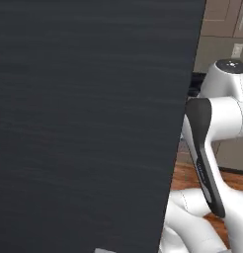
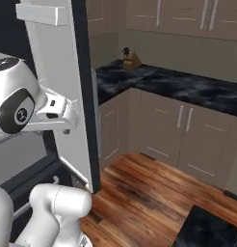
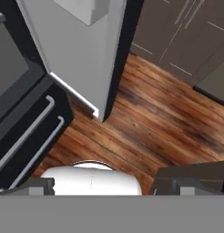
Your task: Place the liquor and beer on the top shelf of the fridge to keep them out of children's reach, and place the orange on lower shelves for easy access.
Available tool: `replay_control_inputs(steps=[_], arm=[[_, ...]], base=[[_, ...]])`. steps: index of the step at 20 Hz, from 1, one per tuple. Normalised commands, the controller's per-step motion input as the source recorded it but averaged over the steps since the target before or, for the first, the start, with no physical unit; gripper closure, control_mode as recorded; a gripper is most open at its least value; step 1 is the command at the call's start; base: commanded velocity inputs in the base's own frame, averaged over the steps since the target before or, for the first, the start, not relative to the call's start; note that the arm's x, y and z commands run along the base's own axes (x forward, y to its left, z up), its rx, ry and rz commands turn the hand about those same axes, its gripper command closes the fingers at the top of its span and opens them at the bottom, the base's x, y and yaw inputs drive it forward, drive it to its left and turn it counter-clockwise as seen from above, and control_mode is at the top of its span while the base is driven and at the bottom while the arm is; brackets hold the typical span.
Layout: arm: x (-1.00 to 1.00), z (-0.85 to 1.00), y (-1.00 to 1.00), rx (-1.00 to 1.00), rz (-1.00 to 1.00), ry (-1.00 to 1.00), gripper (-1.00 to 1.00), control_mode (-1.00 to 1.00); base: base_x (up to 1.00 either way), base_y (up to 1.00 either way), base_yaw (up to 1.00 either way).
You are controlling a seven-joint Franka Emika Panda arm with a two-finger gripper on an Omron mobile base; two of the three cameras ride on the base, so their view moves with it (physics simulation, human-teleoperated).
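Fridge (image 2: 67,96) door open, no writing legible

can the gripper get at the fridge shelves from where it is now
Probably yes: the fridge door stands swung open and the open gripper holds nothing, though it points down at the wood floor, so the arm must turn first.

A dark marbled counter (image 2: 188,87) runs across the upper right of the right base frame, with a knife block (image 2: 131,59) near its far corner. Beige cabinets (image 2: 164,125) stand below it, more cabinets above. Wood floor (image 3: 155,118) fills the lower middle.
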Motion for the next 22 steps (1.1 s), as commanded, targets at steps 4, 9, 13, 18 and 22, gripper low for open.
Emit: replay_control_inputs(steps=[4, 9, 13, 18, 22], arm=[[0.0, 0.0, 0.0, 0.0, 0.0, 0.0, -1.0, 1.0], [0.0, 0.0, 0.0, 0.0, 0.0, 0.0, -1.0, 1.0], [0.0, 0.0, 0.0, 0.0, 0.0, 0.0, -1.0, 1.0], [0.0, 0.0, 0.0, 0.0, 0.0, 0.0, -1.0, 1.0], [0.0, 0.0, 0.0, 0.0, 0.0, 0.0, -1.0, 1.0]], base=[[-0.47, 0.0, -0.63], [-0.03, -0.04, -0.57], [0.36, -0.2, -0.43], [0.6, -0.2, -0.34], [0.9, 0.0, -0.09]])
